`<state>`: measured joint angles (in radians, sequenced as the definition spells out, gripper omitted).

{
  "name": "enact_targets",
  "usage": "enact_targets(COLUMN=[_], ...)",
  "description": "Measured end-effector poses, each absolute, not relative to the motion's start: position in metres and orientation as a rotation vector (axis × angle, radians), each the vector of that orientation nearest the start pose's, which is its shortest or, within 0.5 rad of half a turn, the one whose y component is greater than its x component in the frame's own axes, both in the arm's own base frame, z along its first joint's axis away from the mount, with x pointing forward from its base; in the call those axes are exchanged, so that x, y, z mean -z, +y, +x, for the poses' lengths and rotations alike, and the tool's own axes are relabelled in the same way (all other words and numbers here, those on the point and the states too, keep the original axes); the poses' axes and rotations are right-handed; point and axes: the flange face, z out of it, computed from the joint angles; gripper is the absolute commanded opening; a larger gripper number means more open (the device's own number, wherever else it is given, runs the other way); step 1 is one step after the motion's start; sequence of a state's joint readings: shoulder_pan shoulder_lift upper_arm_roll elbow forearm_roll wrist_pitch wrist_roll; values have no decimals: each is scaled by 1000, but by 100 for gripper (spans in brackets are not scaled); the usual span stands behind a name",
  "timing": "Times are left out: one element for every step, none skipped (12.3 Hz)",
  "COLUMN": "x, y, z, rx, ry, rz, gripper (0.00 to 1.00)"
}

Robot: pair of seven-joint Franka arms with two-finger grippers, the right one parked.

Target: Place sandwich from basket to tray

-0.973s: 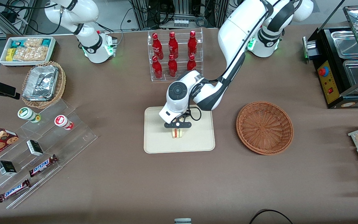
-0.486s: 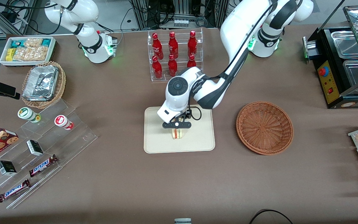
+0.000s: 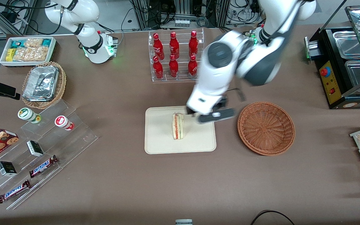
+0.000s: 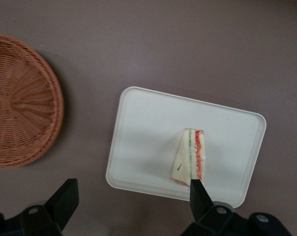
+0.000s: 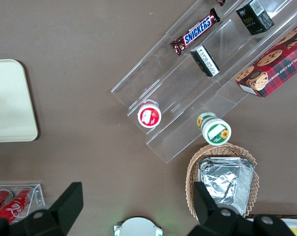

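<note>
Hand (image 3: 212,116) of the left arm hovers above the tray's edge nearest the basket (image 3: 266,128), its fingers (image 4: 200,196) spread apart and holding nothing. The sandwich (image 3: 177,126) stands on the tray (image 3: 155,137), near the tray's middle, on its cut face with the red-orange and pale green layers showing upward. Its long axis runs from the tray's edge nearer the front camera toward the edge nearer the rack of red bottles (image 3: 175,54), roughly parallel to the tray's short sides. From the hand, the sandwich lies sideways toward the parked arm's end of the tabletop (image 3: 180,187), apart from both fingers. The basket sits just beside the tray on the working arm's side and holds nothing visible. Judged from this arrangement, the transfer appears complete; what remains is clearing the arm, a move that leads away from the sandwich, so toppling seems unlikely.
</note>
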<state>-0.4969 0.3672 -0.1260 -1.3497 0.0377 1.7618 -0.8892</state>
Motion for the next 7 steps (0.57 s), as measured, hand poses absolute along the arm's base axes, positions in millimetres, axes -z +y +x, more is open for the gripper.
enact_targets(x=[-549,-574,-591,-605,-616,-625,-633], y=[-348,-314,-285,-259,-234,-209,-182], z=[561,562,561,558,556,554,552], rx=[55,55,40,15,-8,-30,-49], ry=[-456,-456,-431,-400,-363,-307,-246], rz=[-3141,-3130,-3120,-3108,-3100,-3096,-3094], gripper=[100,100,100,100,100,100,100])
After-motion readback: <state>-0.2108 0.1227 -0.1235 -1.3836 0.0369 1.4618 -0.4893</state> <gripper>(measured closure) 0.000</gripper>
